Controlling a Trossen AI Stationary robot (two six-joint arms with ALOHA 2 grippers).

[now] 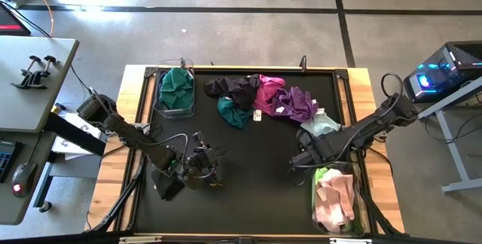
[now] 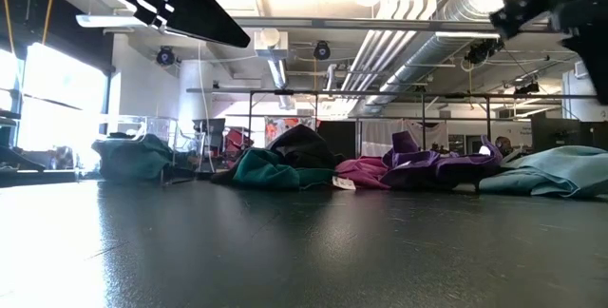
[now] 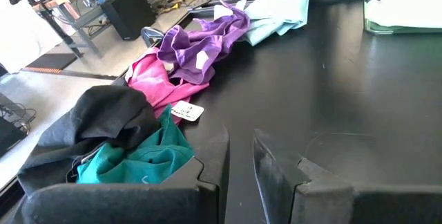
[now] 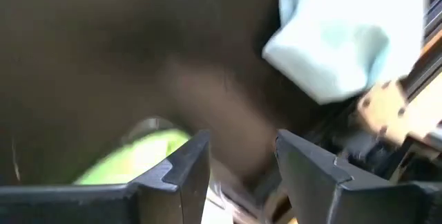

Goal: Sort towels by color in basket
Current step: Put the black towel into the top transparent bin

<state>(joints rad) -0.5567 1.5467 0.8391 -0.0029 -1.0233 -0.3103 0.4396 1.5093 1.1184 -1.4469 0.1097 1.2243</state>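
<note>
High view shows the sort partly done: teal towels (image 1: 176, 87) fill the bin (image 1: 160, 108) beyond the left claw (image 1: 202, 170), lime and pink towels (image 1: 334, 193) fill the bin (image 1: 363, 212) just beside the right claw (image 1: 299, 161). Left on the matte black counter (image 1: 256, 199), beyond both claws: soft crumpled black (image 1: 233, 88), teal (image 1: 234, 112), magenta (image 1: 269, 93), purple (image 1: 299, 103), mint (image 1: 321, 126) cloths. Both claws empty, fingers slightly parted

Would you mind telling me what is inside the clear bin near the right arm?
The clear bin holds a lime green towel at its far end and pink towels filling the rest. Anything beneath them is covered.
</note>
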